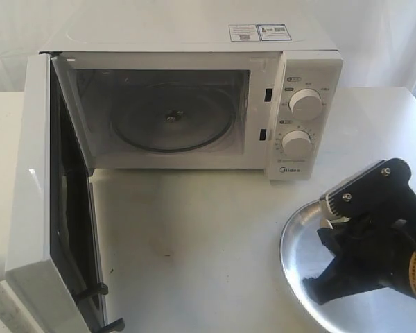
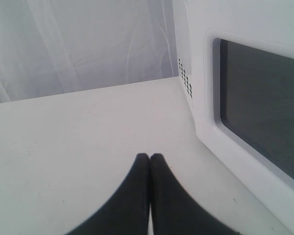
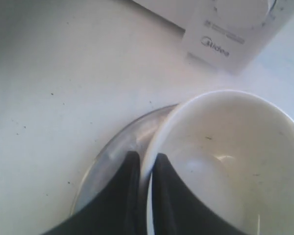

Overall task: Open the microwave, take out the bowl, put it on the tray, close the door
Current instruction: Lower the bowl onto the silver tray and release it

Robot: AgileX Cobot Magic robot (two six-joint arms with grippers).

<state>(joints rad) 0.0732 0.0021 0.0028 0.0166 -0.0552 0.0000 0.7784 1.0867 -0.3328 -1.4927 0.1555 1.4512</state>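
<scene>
The white microwave (image 1: 194,41) stands at the back with its door (image 1: 31,194) swung wide to the left. Its cavity holds only the glass turntable (image 1: 172,118). The steel tray (image 1: 298,257) lies at the front right. My right gripper (image 3: 146,159) is shut on the rim of the cream bowl (image 3: 225,147), right over the tray (image 3: 120,142). I cannot tell whether the bowl rests on it. In the exterior view that gripper (image 1: 329,274) hides the bowl. My left gripper (image 2: 150,156) is shut on nothing, low over the table beside the door's outer face (image 2: 201,112).
The open door reaches out to the table's front left edge, and my left arm is hidden behind it in the exterior view. White tabletop (image 1: 194,236) lies between the door and the tray. A white curtain (image 2: 78,44) hangs behind.
</scene>
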